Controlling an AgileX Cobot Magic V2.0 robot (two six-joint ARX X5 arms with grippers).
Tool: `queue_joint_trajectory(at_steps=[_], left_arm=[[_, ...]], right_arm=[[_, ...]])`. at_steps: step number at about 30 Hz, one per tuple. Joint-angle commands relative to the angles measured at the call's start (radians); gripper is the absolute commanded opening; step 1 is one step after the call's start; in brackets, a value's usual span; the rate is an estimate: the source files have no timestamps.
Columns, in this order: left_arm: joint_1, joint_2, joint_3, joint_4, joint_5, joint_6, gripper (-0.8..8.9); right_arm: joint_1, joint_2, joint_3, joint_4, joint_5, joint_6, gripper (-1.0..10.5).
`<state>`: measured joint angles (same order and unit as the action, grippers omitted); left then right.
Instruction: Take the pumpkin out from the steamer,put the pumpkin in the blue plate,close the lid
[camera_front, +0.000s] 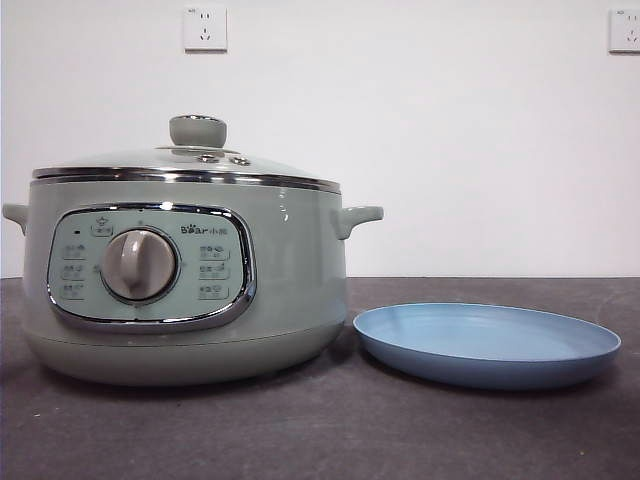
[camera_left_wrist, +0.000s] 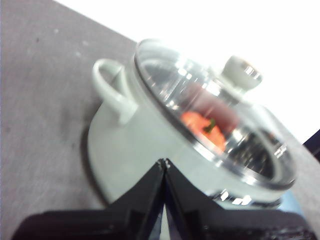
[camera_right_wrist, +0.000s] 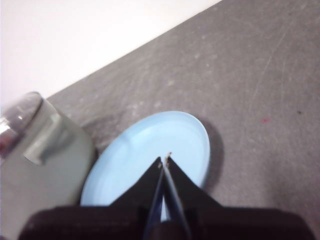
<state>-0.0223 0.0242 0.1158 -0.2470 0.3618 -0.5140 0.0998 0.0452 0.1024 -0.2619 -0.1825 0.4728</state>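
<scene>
**Lid first: your left arm is nearer**

The pumpkin (camera_left_wrist: 204, 127) sits inside the steamer (camera_front: 185, 290) under the lid (camera_left_wrist: 210, 115). Your left gripper (camera_left_wrist: 164, 162) hangs closed beside the steamer; your right gripper (camera_right_wrist: 165, 157), closed too, points toward the blue plate (camera_right_wrist: 145, 155).

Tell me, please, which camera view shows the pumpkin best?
The left wrist view: the pumpkin shows orange through the glass lid, inside the steamer, though blurred. The front view shows only the pot's wall and the lid edge-on, no pumpkin. The right wrist view shows none of it either.
</scene>
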Motion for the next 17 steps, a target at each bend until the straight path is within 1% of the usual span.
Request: queue_joint_trajectory(at_steps=[1,5,12,15,17], left_arm=[[0.002,0.031,0.044,-0.001,0.004,-0.01,-0.08],[0.002,0.124,0.122,-0.001,0.004,0.015,-0.08],[0.002,0.319,0.289,-0.001,0.007,0.121,-0.08],[0.002,0.396,0.369,-0.003,0.018,0.179,-0.08],[0.002,0.444,0.423,-0.013,0.043,0.223,-0.08]], right_arm=[[0.0,0.033,0.062,0.005,0.0,0.016,-0.2],[0.0,0.115,0.159,-0.01,-0.002,-0.003,-0.2],[0.0,0.289,0.364,-0.034,-0.005,-0.093,-0.2],[0.0,0.366,0.456,-0.039,-0.043,-0.154,-0.2],[0.0,0.417,0.517,-0.05,-0.079,-0.192,-0.2]])
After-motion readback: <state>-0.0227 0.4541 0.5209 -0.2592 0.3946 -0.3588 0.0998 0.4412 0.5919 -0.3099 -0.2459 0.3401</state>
